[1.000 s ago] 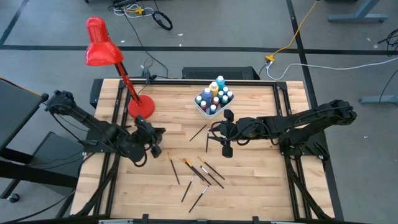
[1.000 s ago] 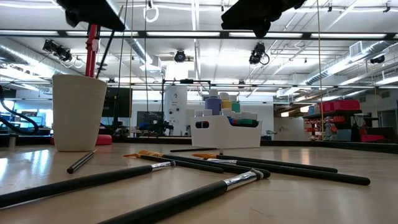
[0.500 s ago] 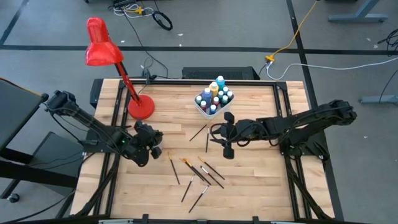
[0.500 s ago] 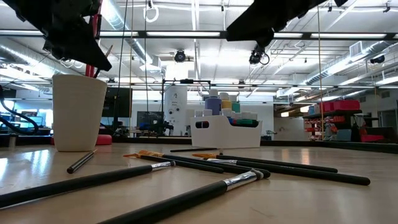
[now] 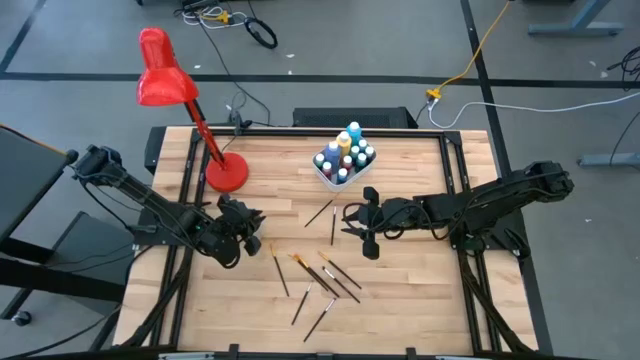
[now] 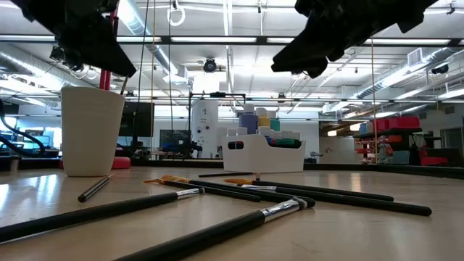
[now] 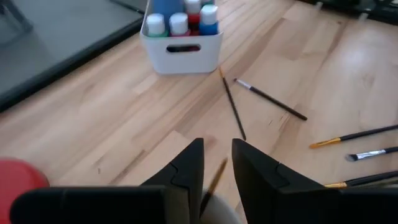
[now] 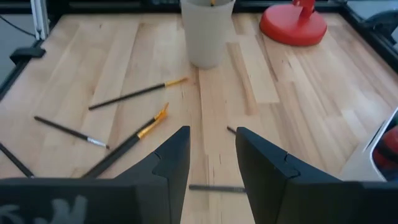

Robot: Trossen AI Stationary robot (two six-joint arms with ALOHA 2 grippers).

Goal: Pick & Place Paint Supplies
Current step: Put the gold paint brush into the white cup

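Brushes [image 5: 322, 285] lie loose across the near half of the desk [image 5: 400, 300], most in a fan with long axes slanting from far-left to near-right; two more [image 5: 326, 214] lie just in front of the white bin [image 5: 325, 177], which holds the paint bottles [image 5: 345, 155]. Left hand [image 5: 247, 222] hangs over the beige cup [image 6: 92, 130] at the desk's left side, jaws parted a little, a thin brush handle [image 7: 214, 180] showing between the fingers and running down toward the cup; whether the fingers touch it I cannot tell. Right hand [image 5: 368, 222] hovers mid-desk, open and empty, one short dark brush [image 8: 217, 188] on the wood just under it, lying crosswise to its fingers. For the loose fan, the right hand sits nearer, the brushes toward the near-left of it. Against a second ago: left hand has come down over the cup and its jaws have spread; right hand has shifted slightly toward the right edge.
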